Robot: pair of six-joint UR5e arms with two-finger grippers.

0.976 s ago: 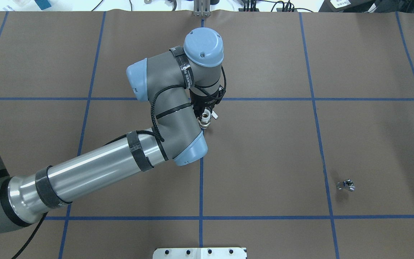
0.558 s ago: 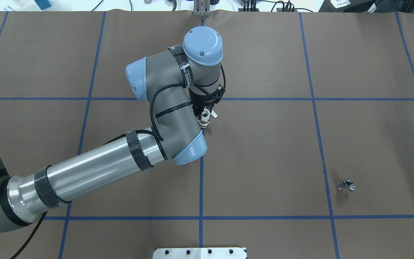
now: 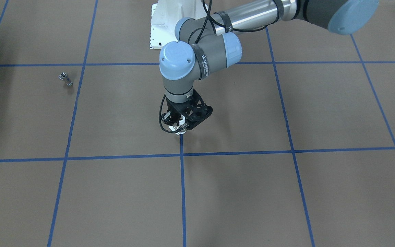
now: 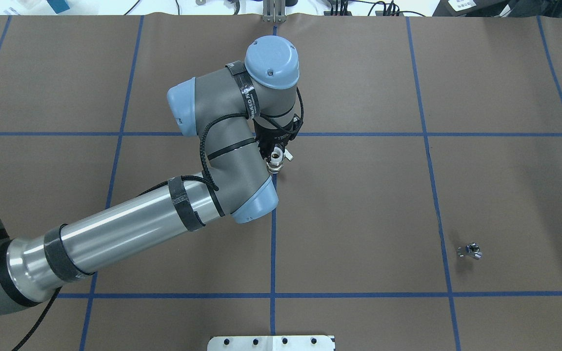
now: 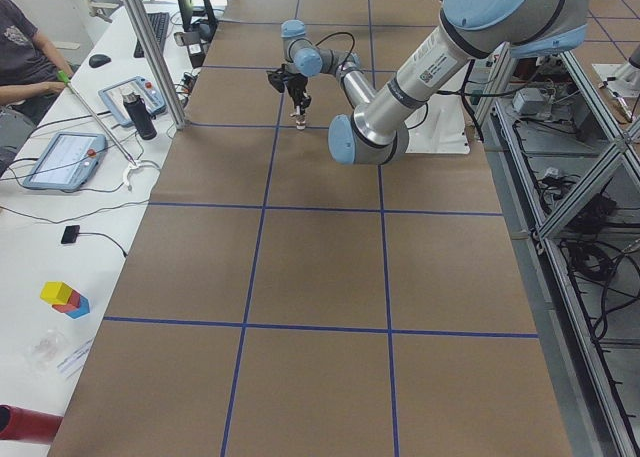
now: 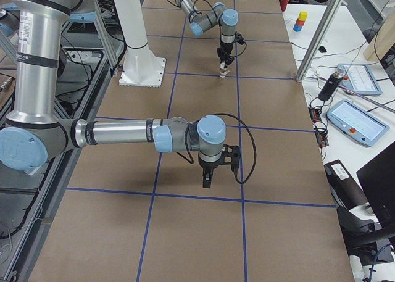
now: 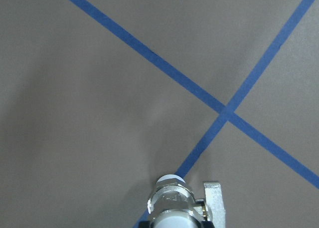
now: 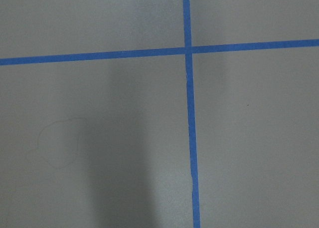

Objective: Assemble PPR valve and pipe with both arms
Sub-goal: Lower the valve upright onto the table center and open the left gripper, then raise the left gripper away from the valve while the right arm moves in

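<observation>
My left gripper is shut on the PPR valve, a stubby fitting with white ends, a silvery middle and a side tab. It holds the valve upright just above the brown table near the centre tape cross, as the front view and the left wrist view show. The pipe, a tiny silvery piece, lies alone on the table at the right; it also shows in the front view. My right gripper shows only in the exterior right view, hanging over the table and pointing down. It is open.
Blue tape lines divide the brown table into squares. The white base plate sits at the robot's edge. A side desk with tablets and metal posts runs along the far edge.
My left arm has shifted slightly, carrying the valve a little towards the far side and left in the overhead view. The pipe has not moved.
</observation>
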